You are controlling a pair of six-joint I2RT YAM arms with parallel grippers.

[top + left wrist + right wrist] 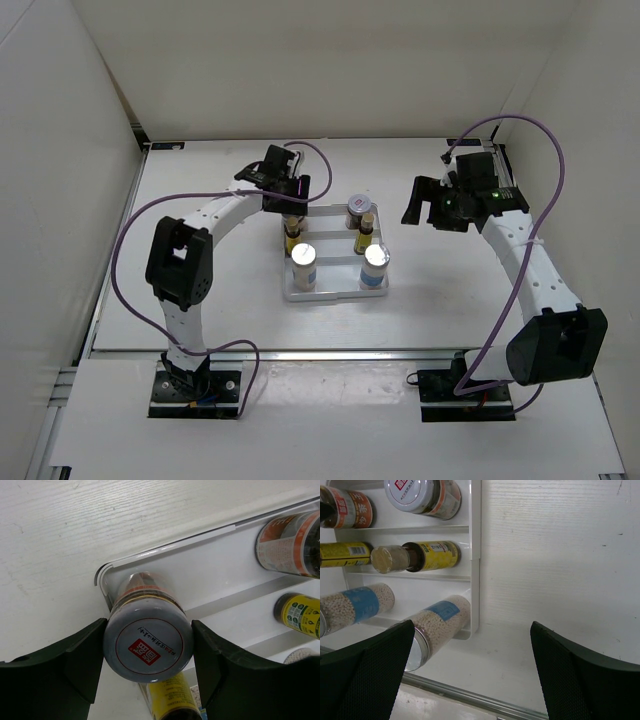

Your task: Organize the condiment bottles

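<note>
left claw [148,656] apparently clamped on squat round-lidded jar [148,642] | right claw [472,645] apart

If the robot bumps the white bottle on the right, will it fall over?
Maybe. The bottle is tall and slim, so a push near its cap could tip it. It looks full of little white balls, so probably steadier than an empty one. It's round, so lying down it would likely roll.

White tray [215,565], jar [148,647] with grey lid bearing red square, yellow bottle [437,555], black fingers [65,667]
</note>
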